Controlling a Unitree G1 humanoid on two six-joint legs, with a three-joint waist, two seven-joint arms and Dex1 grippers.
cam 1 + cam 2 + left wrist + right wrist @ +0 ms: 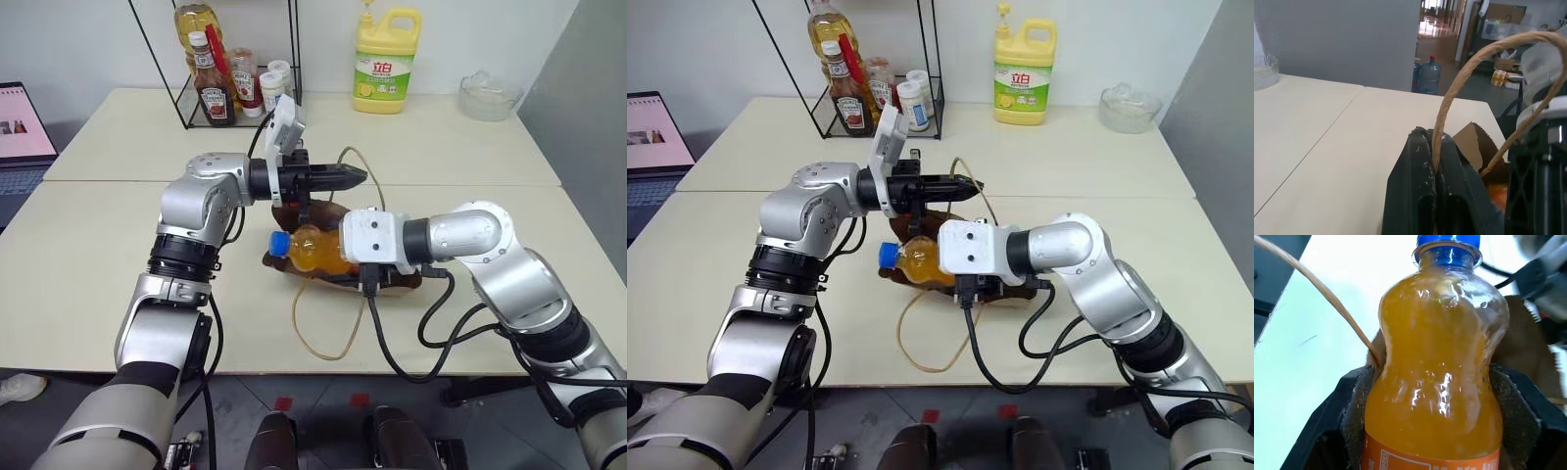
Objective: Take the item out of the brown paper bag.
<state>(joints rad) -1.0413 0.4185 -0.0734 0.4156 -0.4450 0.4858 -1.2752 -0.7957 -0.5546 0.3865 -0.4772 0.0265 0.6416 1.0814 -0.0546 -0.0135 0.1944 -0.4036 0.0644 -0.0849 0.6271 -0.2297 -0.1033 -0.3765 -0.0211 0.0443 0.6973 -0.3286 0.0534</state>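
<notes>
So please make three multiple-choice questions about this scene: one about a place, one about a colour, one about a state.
1. Where is the yellow detergent jug?
A. at the table's far side
B. inside the bag
C. on the floor

2. What colour is the bottle cap?
A. red
B. blue
C. white

3. What does the left gripper hold?
A. the bottle
B. nothing
C. a handle of the brown paper bag

Answers: 1 A, it stands beyond both arms. 2 B, the right wrist view shows it. 3 C, the cord runs between its shut fingers.

One orange bottle (312, 249), one paper bag (397, 281), one yellow jug (384, 61), one glass bowl (489, 96), one laptop (20, 132).
</notes>
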